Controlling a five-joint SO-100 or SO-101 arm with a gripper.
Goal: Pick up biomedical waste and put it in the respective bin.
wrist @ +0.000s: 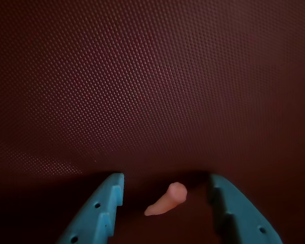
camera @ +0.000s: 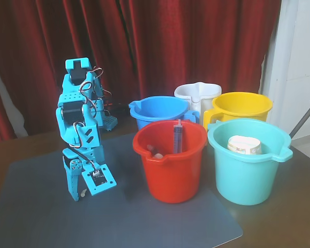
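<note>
The biomedical waste (wrist: 168, 200) is a tiny pale, slightly curved lump lying on the mat. In the wrist view it lies between my two blue fingers without touching either. My gripper (wrist: 166, 179) is open and lowered to the mat around it. In the fixed view the gripper (camera: 81, 194) points down at the left of the grey mat (camera: 144, 227), and the lump (camera: 83, 195) shows only as a small pale speck between the fingers. The red bucket (camera: 170, 173) stands to the right of the arm, with the other buckets behind and beside it.
The red bucket holds a syringe (camera: 177, 137) and small pale lumps (camera: 156, 153). A blue bucket (camera: 157, 111), a white jug (camera: 196, 92) and a yellow bucket (camera: 243, 106) stand behind it. A teal bucket (camera: 245, 178) at the right holds a paper-wrapped tub (camera: 244, 144).
</note>
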